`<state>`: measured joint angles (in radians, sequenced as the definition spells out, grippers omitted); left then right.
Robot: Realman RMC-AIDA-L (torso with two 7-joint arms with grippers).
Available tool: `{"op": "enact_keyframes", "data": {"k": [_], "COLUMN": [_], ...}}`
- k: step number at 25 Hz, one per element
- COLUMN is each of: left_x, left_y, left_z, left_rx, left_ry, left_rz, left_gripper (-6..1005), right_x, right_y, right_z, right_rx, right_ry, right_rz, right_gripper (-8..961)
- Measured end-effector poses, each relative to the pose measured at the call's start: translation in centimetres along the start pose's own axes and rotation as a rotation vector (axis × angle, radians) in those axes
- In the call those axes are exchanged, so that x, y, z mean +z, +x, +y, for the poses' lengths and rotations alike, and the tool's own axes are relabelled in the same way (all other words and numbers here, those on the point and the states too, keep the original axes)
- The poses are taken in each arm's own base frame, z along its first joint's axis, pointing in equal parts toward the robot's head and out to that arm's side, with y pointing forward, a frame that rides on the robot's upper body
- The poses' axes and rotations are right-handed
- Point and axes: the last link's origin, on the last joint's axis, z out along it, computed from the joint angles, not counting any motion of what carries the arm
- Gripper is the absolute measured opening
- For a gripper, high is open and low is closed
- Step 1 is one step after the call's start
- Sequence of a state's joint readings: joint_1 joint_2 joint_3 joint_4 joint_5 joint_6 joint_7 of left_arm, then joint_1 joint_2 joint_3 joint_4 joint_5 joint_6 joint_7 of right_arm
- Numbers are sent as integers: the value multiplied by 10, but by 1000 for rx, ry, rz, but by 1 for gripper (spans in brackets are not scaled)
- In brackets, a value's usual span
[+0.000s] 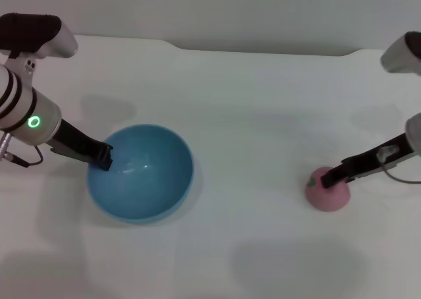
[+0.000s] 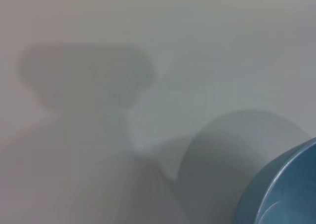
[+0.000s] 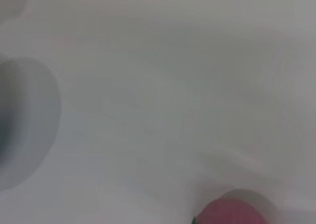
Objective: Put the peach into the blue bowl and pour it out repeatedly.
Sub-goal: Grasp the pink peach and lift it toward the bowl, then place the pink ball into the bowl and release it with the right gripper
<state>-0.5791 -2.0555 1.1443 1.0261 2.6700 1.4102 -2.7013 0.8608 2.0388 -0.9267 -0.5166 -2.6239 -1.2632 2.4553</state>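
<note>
The right gripper (image 1: 331, 178) is down at the peach (image 1: 327, 190), its dark fingers lying across the top of the fruit on the white table (image 1: 263, 101). Whether those fingers are closed on the peach or only set around it, I cannot tell; they appear to touch it, and the fruit sits on the table beneath them. The right wrist view shows only a pink edge of the fruit, none of the fingers.

The left gripper (image 1: 102, 158) is at the near rim of the blue bowl (image 1: 141, 172), its tip over the bowl's left wall, apparently pinching that edge. I cannot tell how tightly. The bowl is empty and upright, well apart from the right gripper, off to that gripper's left across bare table.

The risks from here look like these. The peach is small and round, so a grip set off-centre could squeeze it out sideways and send it rolling, possibly toward the table edge beyond the right gripper. If it lifts cleanly, the carry to the bowl is long, and a loose hold could drop it short. A drop from too high could bounce it out of the glossy bowl. The left gripper holds only a thin rim; if that slips while steadying or tipping, the bowl could skid or flop over.
</note>
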Motion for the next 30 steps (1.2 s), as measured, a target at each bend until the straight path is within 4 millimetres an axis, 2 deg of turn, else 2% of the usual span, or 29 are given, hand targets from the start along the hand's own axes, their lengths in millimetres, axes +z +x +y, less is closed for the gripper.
{"op": "enact_keyframes", "data": {"k": [7, 12, 17, 22, 27, 28, 30], "left_x": [1, 2, 3, 3, 6, 7, 11], "left_y": [1, 1, 2, 6, 13, 14, 18], "left_z": [3, 4, 5, 10, 22, 25, 35], "left_rx": [11, 15, 17, 30, 64, 70, 88], "left_ry": [0, 0, -2, -6, -14, -17, -29], "left_rz": [1, -5, -7, -6, -14, -16, -21], "left_gripper": [-1, -2, -2, -3, -2, -2, -2], "right_x": [12, 7, -6, -23, -42, -50, -54], "right_y": [-1, -3, -2, -2, -11, -17, -20], "right_z": [3, -1, -6, -17, -15, -10, -7], "right_rx": [-57, -72, -49, -13, -51, -85, -105], "right_ry": [52, 33, -36, -86, -132, -151, -162], "right_rz": [-12, -85, -235, -381, -478, -505, -517], "right_gripper": [427, 425, 212, 71, 61, 59, 55]}}
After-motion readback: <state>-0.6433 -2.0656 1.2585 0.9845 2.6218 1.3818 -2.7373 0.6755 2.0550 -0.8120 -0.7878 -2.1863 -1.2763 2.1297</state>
